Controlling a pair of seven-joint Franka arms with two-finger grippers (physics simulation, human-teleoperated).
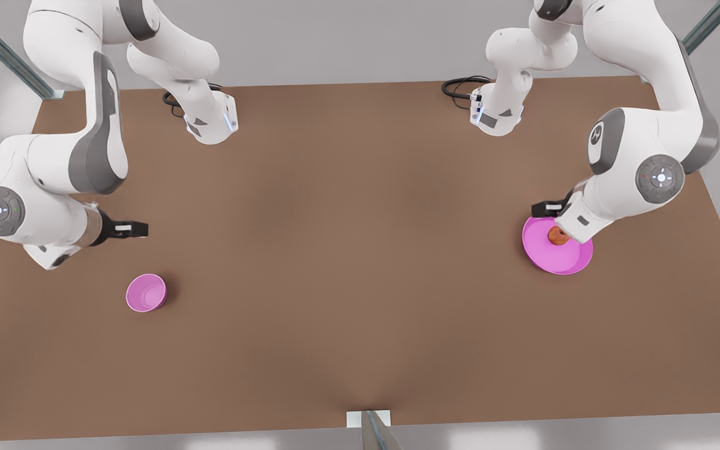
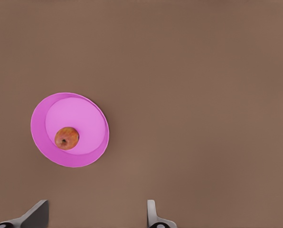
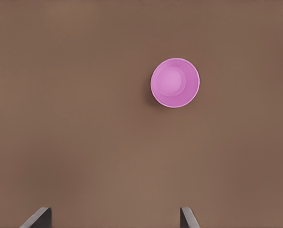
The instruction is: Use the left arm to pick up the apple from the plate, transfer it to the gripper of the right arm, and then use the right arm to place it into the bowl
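Note:
The small orange-red apple point(image 1: 558, 235) point(image 2: 66, 138) lies inside the wide magenta plate point(image 1: 560, 261) point(image 2: 77, 111) at the front view's right. Directly above them hangs the left arm's hand, partly covering the plate's far rim. In the left wrist view, my left gripper point(image 2: 96, 214) is open and empty, high above the table and off to one side of the plate. At the front view's left stands the small pink bowl point(image 1: 145, 292) point(image 3: 174, 82), empty. My right gripper point(image 3: 114, 217) is open with nothing in it, hovering well above bare table, apart from the bowl.
The brown table point(image 1: 347, 250) stretches wide between bowl and plate. Both arm bases stand at the far edge with black cables point(image 1: 460, 87) beside them. A metal post point(image 1: 369, 428) rises at the middle of the near edge.

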